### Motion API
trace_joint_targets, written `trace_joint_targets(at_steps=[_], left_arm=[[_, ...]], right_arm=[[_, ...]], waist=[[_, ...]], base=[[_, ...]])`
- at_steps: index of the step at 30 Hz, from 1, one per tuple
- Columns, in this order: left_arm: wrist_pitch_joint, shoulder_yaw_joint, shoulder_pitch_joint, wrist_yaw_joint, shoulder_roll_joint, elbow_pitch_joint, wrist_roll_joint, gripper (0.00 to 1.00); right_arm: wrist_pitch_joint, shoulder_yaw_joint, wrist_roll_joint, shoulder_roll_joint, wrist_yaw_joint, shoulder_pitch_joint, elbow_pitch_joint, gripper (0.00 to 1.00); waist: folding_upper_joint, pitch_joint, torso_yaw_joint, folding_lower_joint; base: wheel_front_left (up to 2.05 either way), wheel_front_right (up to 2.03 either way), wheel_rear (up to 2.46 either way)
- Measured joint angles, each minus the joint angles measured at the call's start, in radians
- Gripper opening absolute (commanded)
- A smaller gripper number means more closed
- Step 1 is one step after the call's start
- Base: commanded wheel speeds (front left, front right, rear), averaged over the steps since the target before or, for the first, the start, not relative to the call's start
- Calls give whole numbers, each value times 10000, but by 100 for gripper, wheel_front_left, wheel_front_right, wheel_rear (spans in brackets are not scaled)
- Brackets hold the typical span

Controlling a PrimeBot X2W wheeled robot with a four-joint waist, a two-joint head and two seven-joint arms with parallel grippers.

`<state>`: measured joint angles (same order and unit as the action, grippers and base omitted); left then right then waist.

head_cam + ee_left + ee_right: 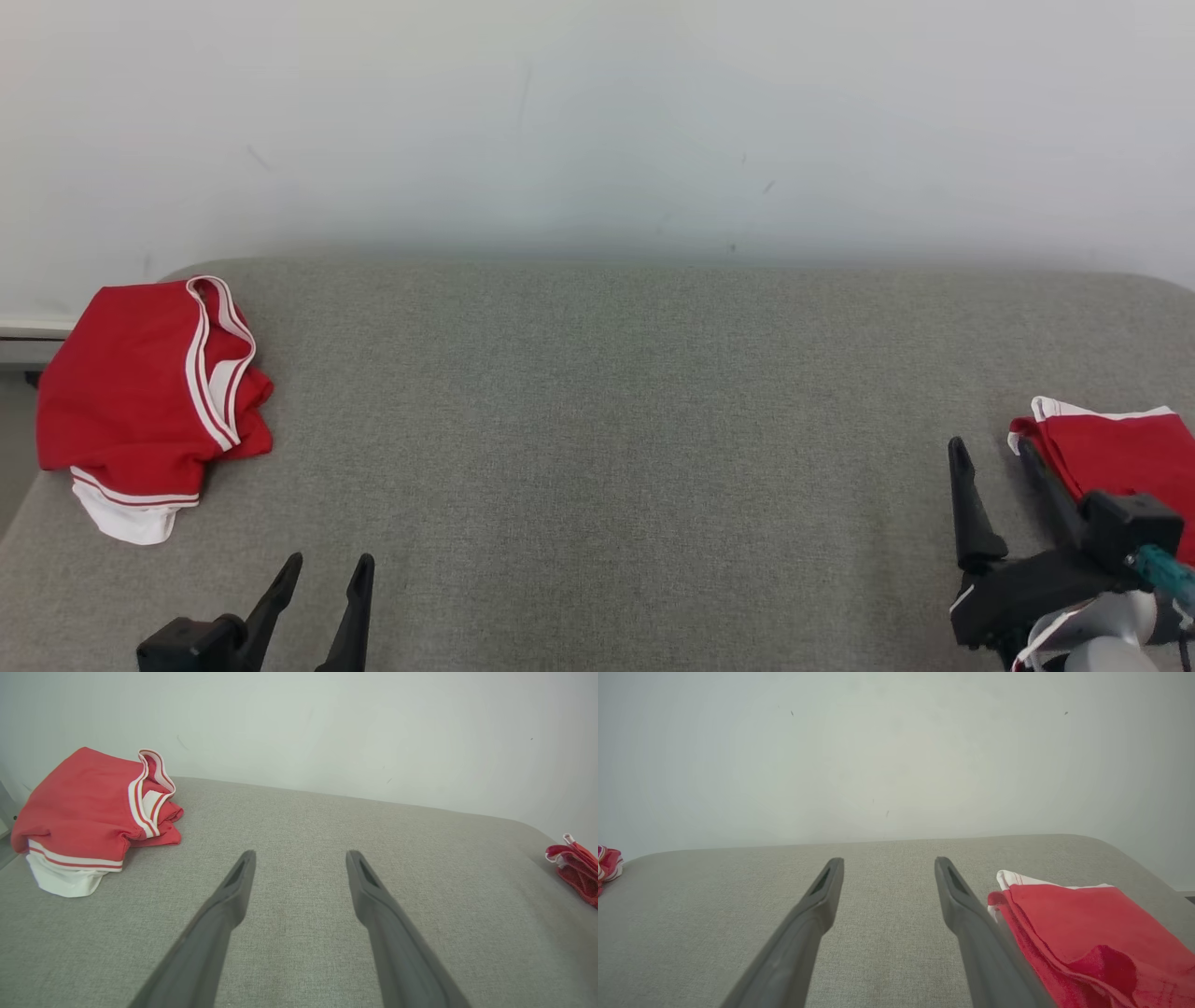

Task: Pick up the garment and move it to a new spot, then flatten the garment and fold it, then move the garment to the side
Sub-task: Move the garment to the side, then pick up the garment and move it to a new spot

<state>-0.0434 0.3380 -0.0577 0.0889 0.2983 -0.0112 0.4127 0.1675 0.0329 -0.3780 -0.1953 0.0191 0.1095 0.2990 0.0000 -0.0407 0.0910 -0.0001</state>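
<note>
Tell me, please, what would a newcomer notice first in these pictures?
The eye goes first to two red garments with white trim on the grey surface: a crumpled garment at the left edge and a folded garment at the right edge. Then come the open left gripper at the front left and the open right gripper just beside the folded garment.
</note>
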Motion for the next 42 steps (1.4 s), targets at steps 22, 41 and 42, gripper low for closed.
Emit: trace_joint_targets(at_steps=[22,41,42], left_arm=[[-113,-293,-245,159,29,-234,-4,100],[-10,-25,-190,167,-146,-405,-96,100],[-8,-12,-189,167,-151,-405,-113,100]], right_arm=[[320,61,188,489,600,-1672,-1503,100],[21,119,186,487,616,-2022,-1967,100],[-6,121,184,487,616,-2059,-1969,100]], waist=[[0,-33,-272,0],[0,-58,-60,1],[0,-60,-6,1]], base=[[0,0,0],[0,0,0],[0,0,0]])
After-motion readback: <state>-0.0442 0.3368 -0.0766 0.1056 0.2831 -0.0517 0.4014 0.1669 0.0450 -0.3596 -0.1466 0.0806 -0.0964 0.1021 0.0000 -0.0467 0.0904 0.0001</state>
